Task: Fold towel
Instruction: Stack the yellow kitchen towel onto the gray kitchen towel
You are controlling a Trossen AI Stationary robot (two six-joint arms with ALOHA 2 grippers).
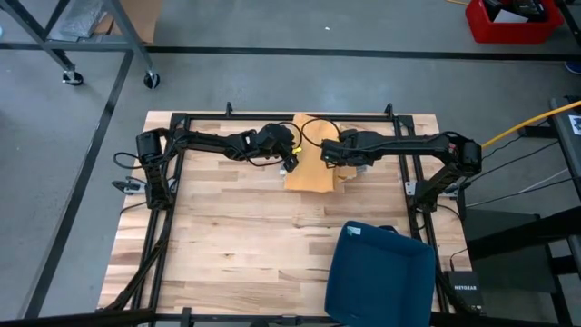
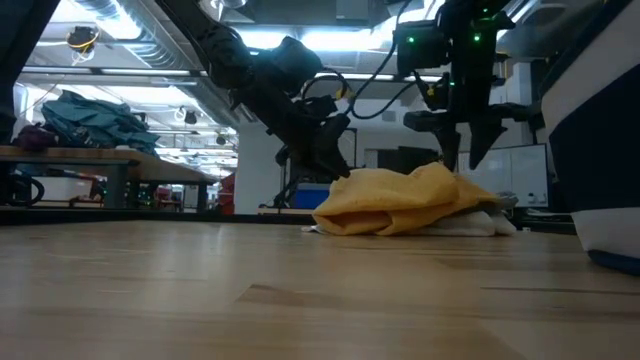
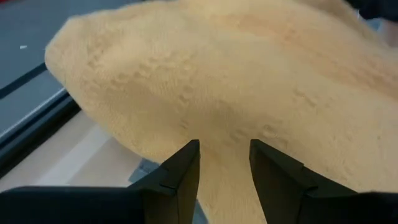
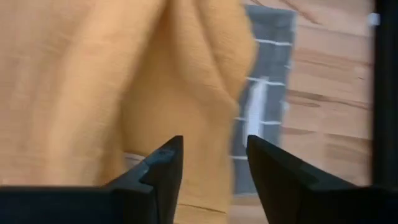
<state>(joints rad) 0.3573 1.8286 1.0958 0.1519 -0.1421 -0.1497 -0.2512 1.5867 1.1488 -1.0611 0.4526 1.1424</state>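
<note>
A yellow towel [image 1: 311, 174] lies bunched in a folded mound [image 2: 400, 200] at the table's far middle, resting partly on a grey cloth with white stripes [image 4: 268, 74]. My left gripper [image 2: 340, 165] comes slanting down from the table's left to the mound's left upper edge, fingers open [image 3: 224, 165]. My right gripper [image 2: 465, 158] points down over the mound's right top, fingers open [image 4: 214, 162], with the towel [image 4: 93, 81] below and beyond them. My left gripper stands open at the towel's left upper edge [image 2: 352, 178]; whether its fingertips touch the cloth I cannot tell. My right gripper stands open just over the towel's right top [image 2: 440, 172]; whether a fingertip rests on it I cannot tell.
A dark blue bin [image 1: 377, 272] stands at the table's near right corner and fills the right edge of the low view [image 2: 600, 150]. Black frame rails [image 1: 168, 182] run along the table's left, right and far sides. Bare wood [image 1: 236, 236] lies in front of the towel.
</note>
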